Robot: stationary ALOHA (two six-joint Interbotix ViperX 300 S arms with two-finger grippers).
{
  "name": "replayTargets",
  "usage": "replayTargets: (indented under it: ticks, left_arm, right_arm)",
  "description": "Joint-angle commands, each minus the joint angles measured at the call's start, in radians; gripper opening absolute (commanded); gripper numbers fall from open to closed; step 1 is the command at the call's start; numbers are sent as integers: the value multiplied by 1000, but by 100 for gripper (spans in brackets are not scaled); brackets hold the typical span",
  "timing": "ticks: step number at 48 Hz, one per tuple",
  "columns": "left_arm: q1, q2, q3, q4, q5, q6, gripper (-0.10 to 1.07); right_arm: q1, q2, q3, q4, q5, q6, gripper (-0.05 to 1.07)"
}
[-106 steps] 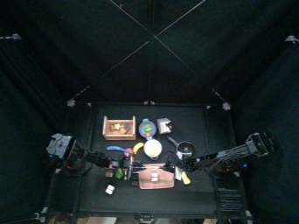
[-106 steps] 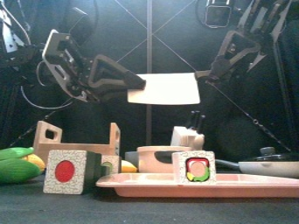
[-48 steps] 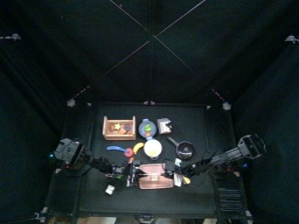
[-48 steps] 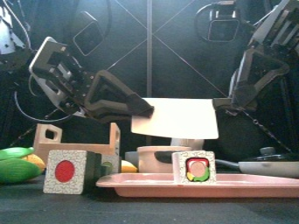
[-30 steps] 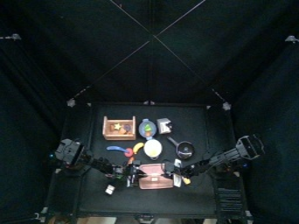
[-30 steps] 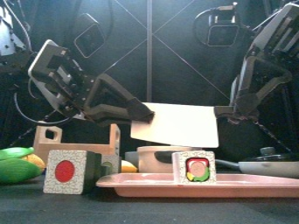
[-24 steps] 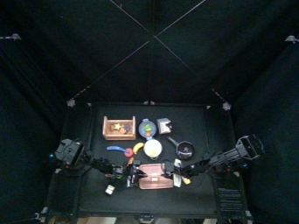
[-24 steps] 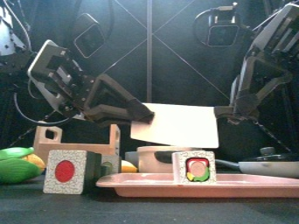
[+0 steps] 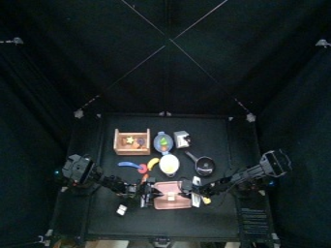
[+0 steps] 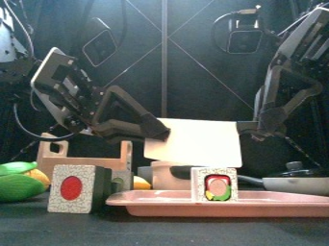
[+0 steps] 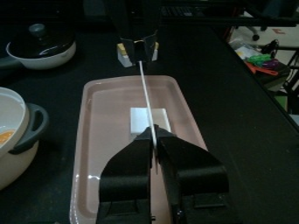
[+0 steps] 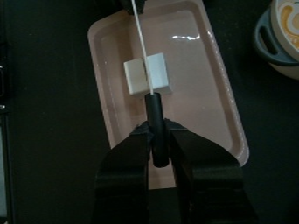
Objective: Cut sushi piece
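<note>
Cleaver (image 10: pixel 195 140): lower than a second ago; we judge the cut imminent.
Sushi piece (image 10: pixel 214 184): uncut on pink tray (image 10: pixel 154 200).
Left hand (image 11: pixel 159 164): clamped on cleaver blade.
Right hand (image 12: pixel 156 144): clamped on a black rod.

Both arms are matte black, built of blocky angular segments joined at hinged links. In the front view, the left arm (image 10: pixel 84 96) fills the left middle and the right arm (image 10: pixel 290 82) the upper right, with looped black cables trailing behind each. Each gripper's base, at the bottom of its wrist view, is glossy moulded black plastic.
</note>
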Motion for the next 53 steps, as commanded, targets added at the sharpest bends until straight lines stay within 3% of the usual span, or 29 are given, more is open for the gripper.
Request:
replayTargets:
  ticks: [1,53]
  left_arm:
    - [-14,-5,-12,3,3,0,45]
    - [-17,-20,-14,3,5,5,45]
  right_arm:
    - [-9,-8,-11,0,5,3,43]
    - [3,-21,-34,-5,28,-2,43]
